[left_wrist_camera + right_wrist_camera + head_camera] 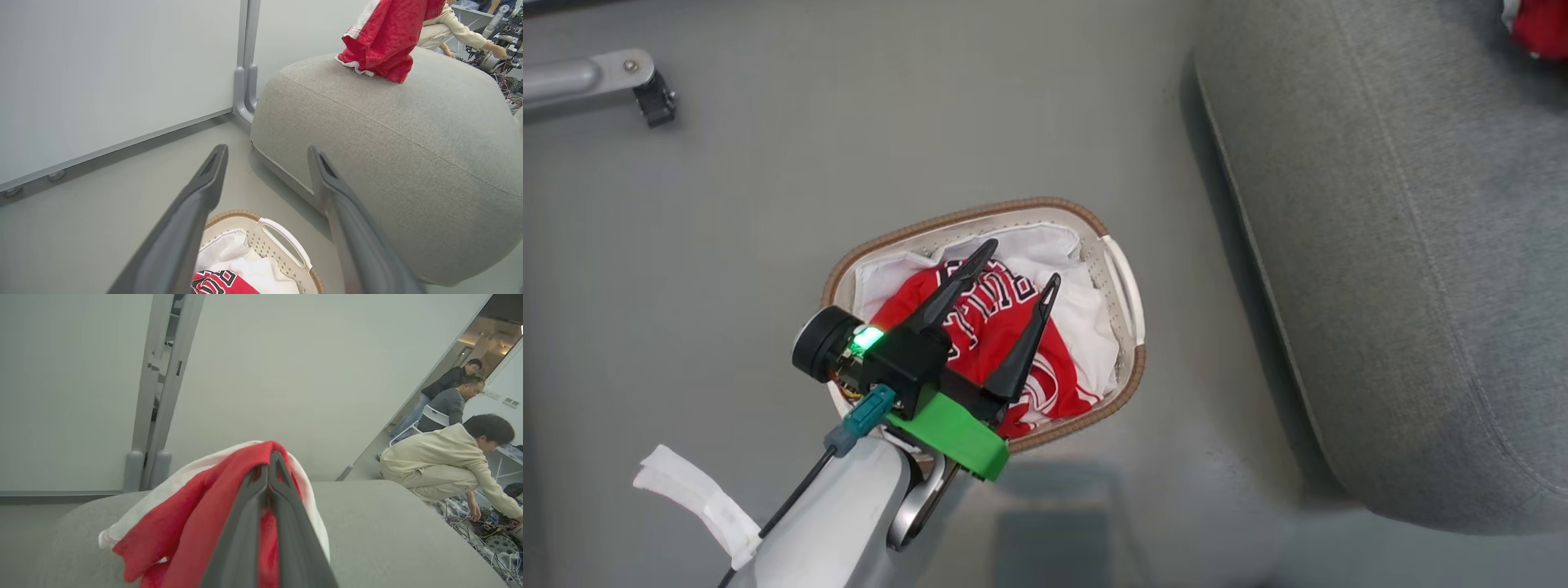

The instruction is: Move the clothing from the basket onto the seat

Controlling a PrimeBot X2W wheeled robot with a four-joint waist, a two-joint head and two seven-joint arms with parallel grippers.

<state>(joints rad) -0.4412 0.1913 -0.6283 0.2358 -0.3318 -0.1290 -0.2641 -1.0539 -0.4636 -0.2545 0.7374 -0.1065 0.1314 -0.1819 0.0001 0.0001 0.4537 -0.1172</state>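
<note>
A red jersey [988,327] with black-and-white lettering shows against plain white cloth [1086,318] in a white perforated basket [1013,206] rimmed in brown weave. A second red piece [380,41], trimmed in white, tops the grey woven sofa cushion [388,143]. The floor [727,245] is pale grey.

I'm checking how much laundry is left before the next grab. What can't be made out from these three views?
- Head view: the left gripper and its wrist cover part of the red jersey and the near rim of the basket; anything beneath the white cloth is hidden.
- Head view: the red piece over the seat is cut off by the top right corner.
- Right wrist view: the right gripper, shut on that piece, hides its middle folds.
</note>
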